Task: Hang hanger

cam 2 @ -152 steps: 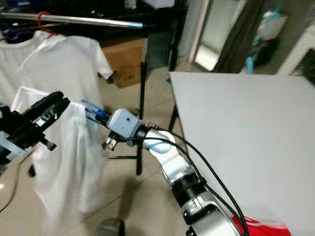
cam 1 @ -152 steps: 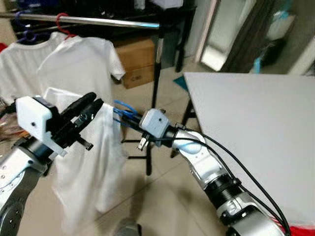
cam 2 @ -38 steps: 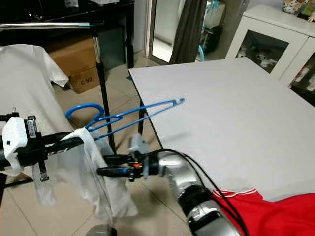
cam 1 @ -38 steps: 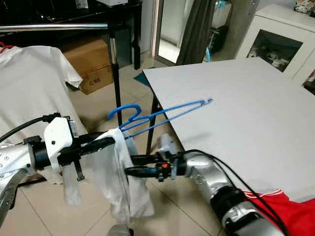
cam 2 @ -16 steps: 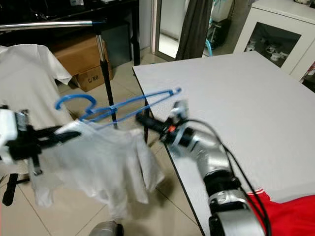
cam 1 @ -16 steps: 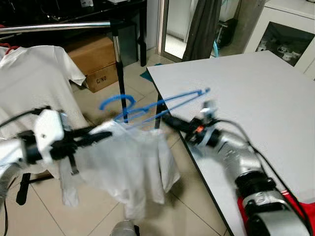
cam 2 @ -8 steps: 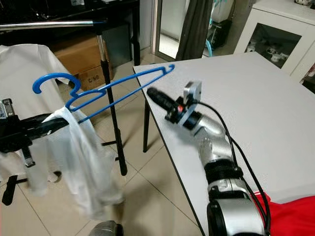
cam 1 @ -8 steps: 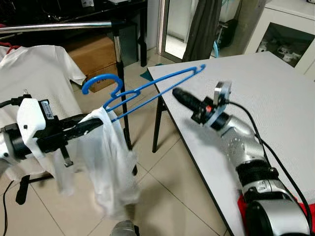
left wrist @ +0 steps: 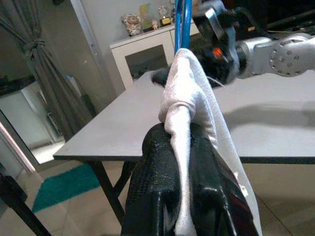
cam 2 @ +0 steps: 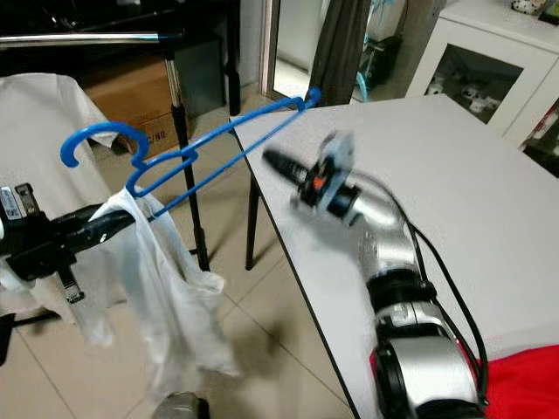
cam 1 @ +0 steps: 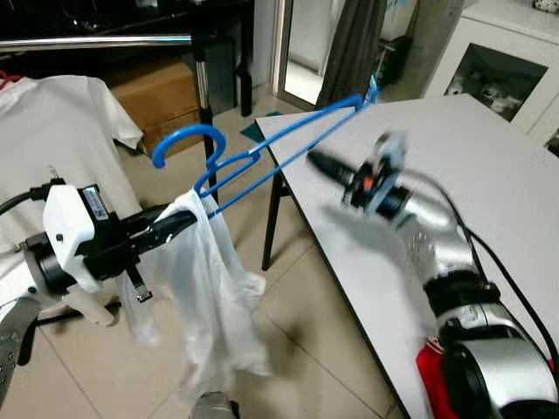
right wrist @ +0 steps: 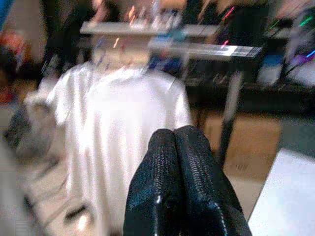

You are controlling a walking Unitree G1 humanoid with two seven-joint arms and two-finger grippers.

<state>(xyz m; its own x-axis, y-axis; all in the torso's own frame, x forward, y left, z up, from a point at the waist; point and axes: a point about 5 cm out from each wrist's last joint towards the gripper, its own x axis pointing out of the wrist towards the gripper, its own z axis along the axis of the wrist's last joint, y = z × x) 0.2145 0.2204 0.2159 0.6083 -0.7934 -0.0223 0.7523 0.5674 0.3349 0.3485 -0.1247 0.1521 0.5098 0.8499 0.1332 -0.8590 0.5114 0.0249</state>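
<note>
L gripper [cam 1: 179, 223] sits low at left, fingers pinched on the shirt [cam 1: 214, 297], which hangs from it toward the floor. The hanger [cam 1: 262, 153] runs up and right from that grip, its far end toward the table's [cam 1: 489, 140] far edge. R gripper [cam 1: 316, 160] is above the table edge, fingers together, just below the hanger's far end and apart from it. Behind, at left, a clothes rail [cam 1: 105, 40] w/ hung shirts [cam 1: 61, 122]; box [cam 1: 153, 96] beneath it. Cabinet [cam 1: 502, 65] behind the table.

Grey table [cam 1: 498, 166] w/ red cloth [cam 2: 524, 380] at near corner; tiled floor [cam 1: 306, 332] below.
</note>
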